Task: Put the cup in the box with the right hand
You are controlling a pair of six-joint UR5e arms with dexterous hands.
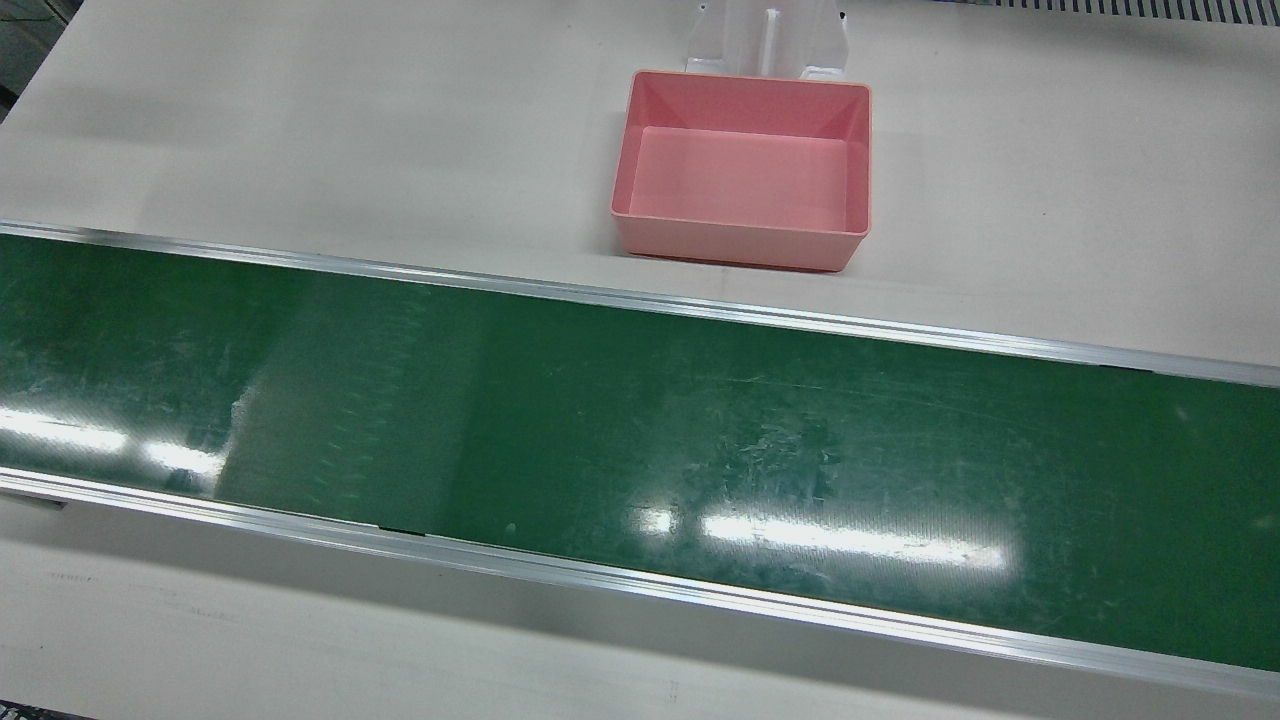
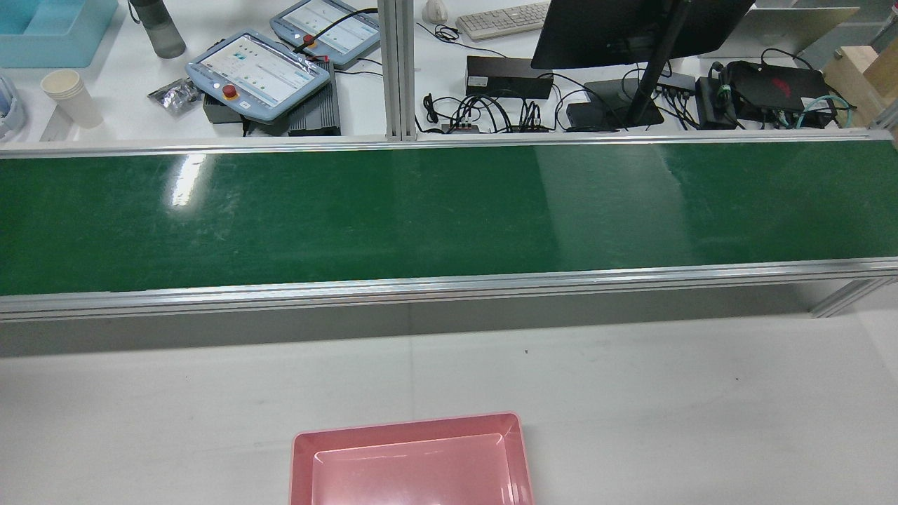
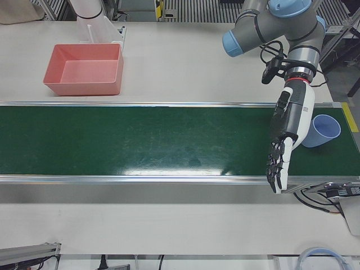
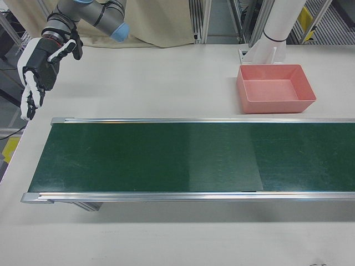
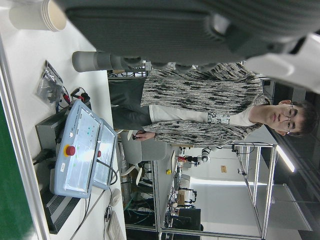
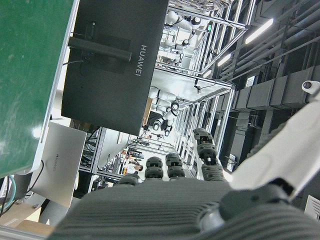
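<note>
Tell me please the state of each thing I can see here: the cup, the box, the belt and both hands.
blue cup: upright on the belt's end, beside the left hand, not held.
pink box: empty, open top.
green belt: bare except for the cup.
left hand: open, fingers pointing nearly level, holds nothing.
right hand: open, holds nothing, off the belt's other end.

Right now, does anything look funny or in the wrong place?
A little. The blue cup sits at the far end of the green belt, right beside the left hand, but the right hand is supposed to take it, and that hand hangs open at the other end. The pink box is empty. Nothing is spilled or broken.
</note>
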